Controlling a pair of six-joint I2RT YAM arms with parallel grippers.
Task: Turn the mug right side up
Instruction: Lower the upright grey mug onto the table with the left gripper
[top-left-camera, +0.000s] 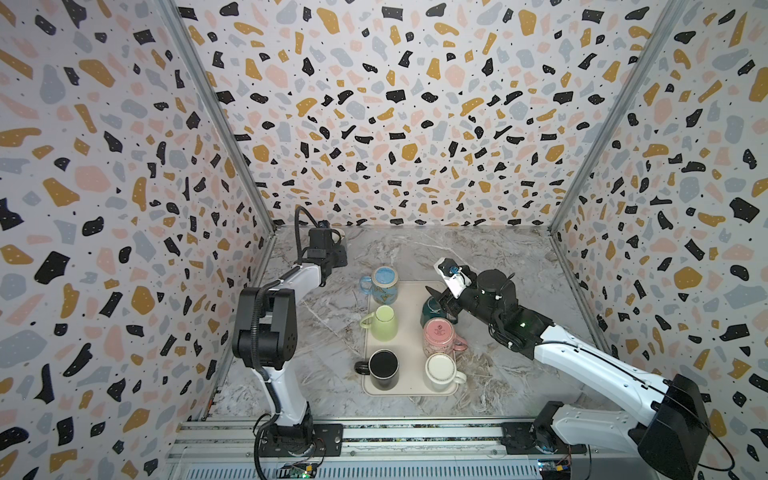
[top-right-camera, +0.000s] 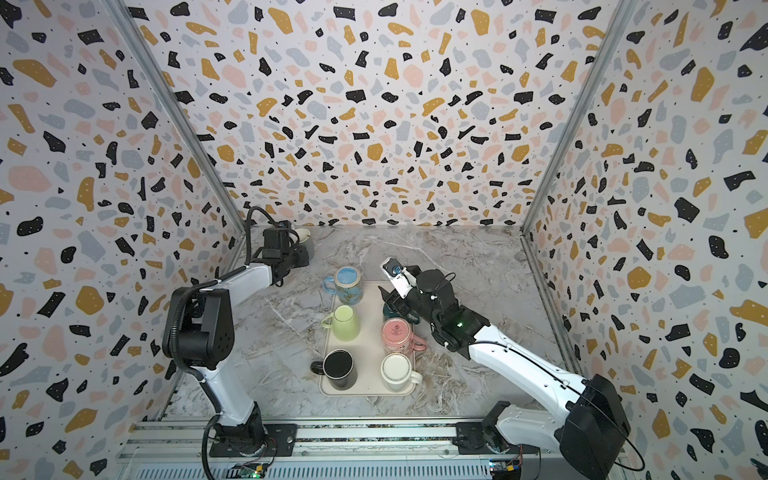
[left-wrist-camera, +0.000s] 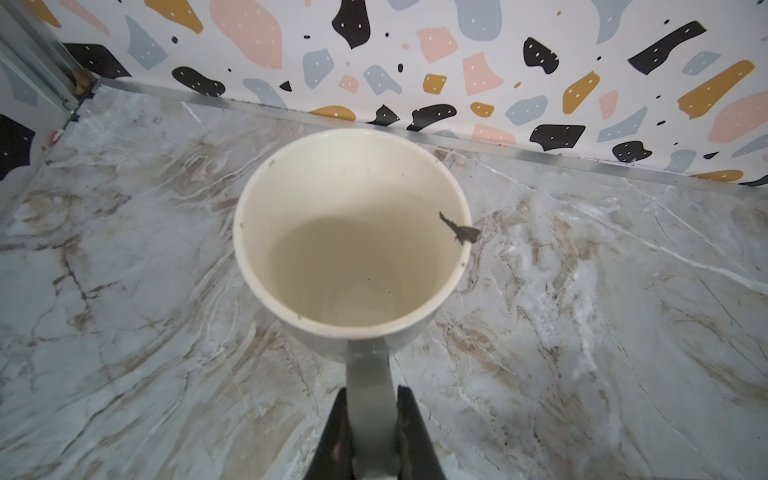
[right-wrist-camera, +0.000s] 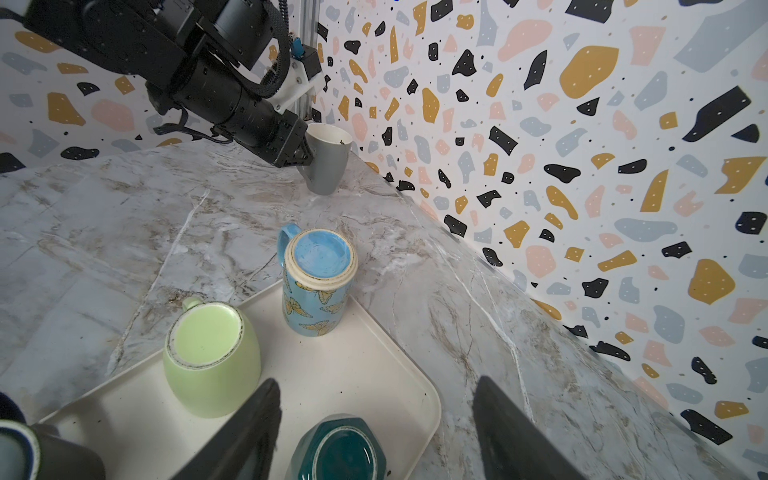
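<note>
The left gripper (left-wrist-camera: 371, 395) is clamped on the handle of the grey mug (right-wrist-camera: 328, 162). The mug is held mouth up, well beyond the far left corner of the tray (right-wrist-camera: 332, 374), close to the walls. Whether its base touches the marble table (right-wrist-camera: 436, 299) cannot be told. The right gripper (right-wrist-camera: 376, 384) hangs with jaws spread wide and empty over the teal mug (right-wrist-camera: 340, 453), which appears bottom up at the tray's far right corner.
</note>
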